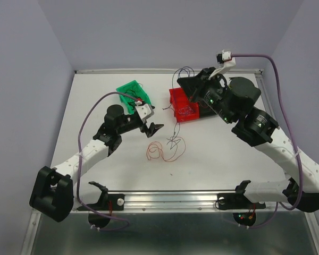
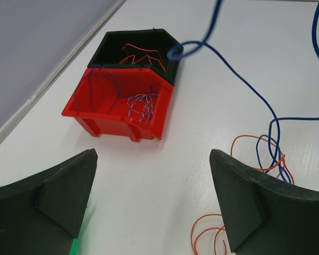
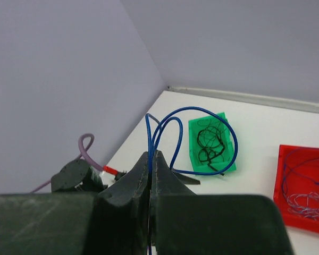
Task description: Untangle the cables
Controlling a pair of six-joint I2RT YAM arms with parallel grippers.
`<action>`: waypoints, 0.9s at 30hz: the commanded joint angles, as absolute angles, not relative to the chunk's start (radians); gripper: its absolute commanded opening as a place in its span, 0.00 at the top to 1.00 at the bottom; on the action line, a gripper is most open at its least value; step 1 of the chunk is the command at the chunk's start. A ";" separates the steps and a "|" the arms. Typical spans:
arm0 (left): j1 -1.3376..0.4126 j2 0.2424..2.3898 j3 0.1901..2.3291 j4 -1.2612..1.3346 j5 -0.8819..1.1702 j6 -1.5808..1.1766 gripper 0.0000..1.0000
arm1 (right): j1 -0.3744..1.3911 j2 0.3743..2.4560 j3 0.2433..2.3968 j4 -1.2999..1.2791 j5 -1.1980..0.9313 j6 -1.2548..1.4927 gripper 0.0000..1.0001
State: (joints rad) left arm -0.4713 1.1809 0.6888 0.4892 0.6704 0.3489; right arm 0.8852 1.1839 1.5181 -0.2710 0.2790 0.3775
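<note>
Cables (image 1: 173,144) lie tangled mid-table (image 1: 212,159), just beyond my left gripper (image 2: 152,158), which hangs wide open; my right gripper (image 3: 150,155) pinches one blue wire (image 3: 148,133) aloft.

Table (image 1: 228,164) holds green bin (image 1: 126,89), red bin (image 2: 109,125), black bin (image 2: 107,50).

White table (image 1: 95,159) stands enclosed on three sides by plain, pale lilac-grey walls (image 1: 165,32); a metal rail (image 1: 175,197) runs along its near edge, under soft, even light.
</note>
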 commanded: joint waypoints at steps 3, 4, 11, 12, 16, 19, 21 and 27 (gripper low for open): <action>-0.476 1.123 0.652 0.672 0.672 0.275 0.01 | 0.894 1.249 1.729 -0.236 0.405 0.298 0.99; -0.477 1.129 0.653 0.672 0.711 0.269 0.01 | 0.894 1.258 1.745 -0.233 0.399 0.293 0.99; -0.476 1.195 0.577 0.902 0.811 0.129 0.01 | 0.894 1.281 1.779 -0.104 0.400 0.302 0.99; -0.477 1.192 0.546 0.969 0.833 0.105 0.01 | 0.894 1.284 1.789 -0.092 0.399 0.305 1.00; -0.482 1.164 0.497 1.078 0.842 0.051 0.01 | 0.894 1.318 1.833 -0.081 0.387 0.311 1.00; -0.488 1.154 0.495 1.080 0.842 0.038 0.01 | 0.894 1.322 1.836 -0.055 0.394 0.311 1.00; -0.497 1.161 0.488 1.081 0.833 0.048 0.01 | 0.893 1.324 1.835 -0.032 0.405 0.310 0.99; -0.549 1.227 0.488 1.042 0.796 0.107 0.01 | 0.894 1.322 1.844 0.032 0.434 0.314 0.99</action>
